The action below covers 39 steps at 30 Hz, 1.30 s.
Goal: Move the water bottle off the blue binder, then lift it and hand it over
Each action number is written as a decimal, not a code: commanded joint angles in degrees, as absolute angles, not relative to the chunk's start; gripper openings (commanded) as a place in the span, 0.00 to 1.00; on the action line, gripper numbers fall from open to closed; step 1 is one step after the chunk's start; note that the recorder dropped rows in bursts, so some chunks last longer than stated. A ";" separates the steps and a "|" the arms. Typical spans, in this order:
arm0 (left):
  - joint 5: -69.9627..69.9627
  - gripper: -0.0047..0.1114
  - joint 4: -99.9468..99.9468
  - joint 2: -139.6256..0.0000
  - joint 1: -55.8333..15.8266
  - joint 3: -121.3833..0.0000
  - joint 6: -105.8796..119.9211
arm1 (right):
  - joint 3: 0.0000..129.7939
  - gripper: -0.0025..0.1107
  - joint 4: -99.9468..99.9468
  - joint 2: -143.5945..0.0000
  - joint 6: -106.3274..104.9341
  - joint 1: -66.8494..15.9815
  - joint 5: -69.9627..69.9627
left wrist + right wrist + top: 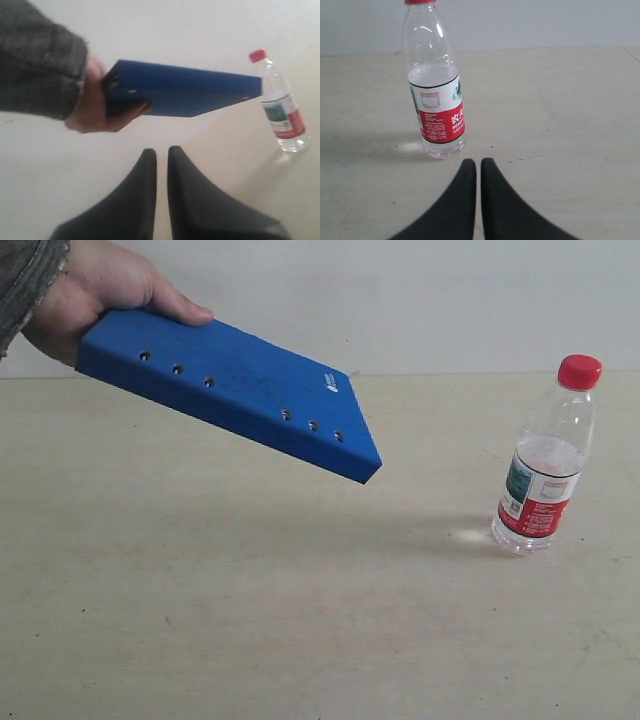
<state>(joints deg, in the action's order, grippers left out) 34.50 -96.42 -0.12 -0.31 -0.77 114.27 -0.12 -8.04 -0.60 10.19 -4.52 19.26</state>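
Currently both grippers are empty. Left gripper [160, 150]: fingers pressed together, nothing between them, pointing toward the binder [185, 90]. Right gripper [477, 161]: same, clenched on nothing, with the bottle [434, 85] just ahead of it but apart. Bottle stands upright on the table [250, 620], right side, well clear of the binder. Binder is in the air, tilted, gripped at one corner by a person's hand [95, 290]; no robot contact. My read: bottle-off-binder is satisfied. With the binder in the person's grip, the hand-over looks done, or the scene is being set up; can't tell which. Next move, if any: hold both arms clear, don't bump the bottle, wait for the hand to leave.
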 commanded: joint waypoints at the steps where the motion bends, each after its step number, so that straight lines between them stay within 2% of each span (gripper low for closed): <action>1: 15.63 0.08 -99.95 0.00 -6.36 -0.07 122.19 | 0.00 0.03 -7.98 -0.67 10.00 -4.54 19.10; 14: 16.74 0.08 -99.95 0.00 -7.50 -0.19 118.46 | 0.00 0.03 -7.98 -0.67 10.00 -4.54 19.10; 17: 6.49 0.08 -99.95 0.00 -7.50 -1.60 96.04 | 0.00 0.03 -7.98 -0.67 10.00 -4.54 19.10; 19: -1.59 0.08 -81.12 0.00 -7.10 -5.10 75.08 | 0.00 0.03 -7.98 -0.67 10.00 -4.54 19.10; 20: -6.05 0.08 -63.54 0.00 -7.10 -6.02 58.54 | 0.00 0.03 -7.98 -0.67 10.00 -4.54 19.10; 21: -7.64 0.08 -54.25 0.00 -7.10 -6.02 47.94 | 0.00 0.03 -7.98 -0.67 10.00 -4.54 19.10; 22: -9.12 0.08 -37.57 0.00 -7.10 -5.18 25.83 | 0.00 0.03 -7.98 -0.67 10.00 -4.54 19.10; 24: -9.00 0.08 -18.84 -1.86 -7.10 -2.73 -2.71 | 0.00 0.03 -7.98 -0.67 10.00 -4.54 19.10; 26: -9.00 0.08 -12.00 -5.11 -7.10 0.00 -14.08 | 0.00 0.03 -7.98 -0.67 10.00 -4.54 19.10; 27: 0.00 0.08 -11.59 -6.47 -7.00 0.00 -14.09 | 0.00 0.03 -7.98 -0.67 10.00 -4.54 19.10; 31: 14.81 0.08 -3.27 -7.49 -7.00 0.00 -9.08 | 0.00 0.03 -7.98 -0.67 10.00 -4.54 19.10; 35: 16.75 0.08 -2.10 -6.50 -6.81 0.00 -7.98 | 0.00 0.03 -7.98 -0.67 10.00 -4.54 19.10; 39: 18.02 0.08 -2.10 0.00 -2.72 0.00 -2.72 | 0.00 0.03 -7.98 -0.67 10.00 -4.54 19.10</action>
<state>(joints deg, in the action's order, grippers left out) 17.46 -2.59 -3.66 -4.91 0.04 -6.21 -0.12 -8.04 -0.60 10.19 -4.52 19.40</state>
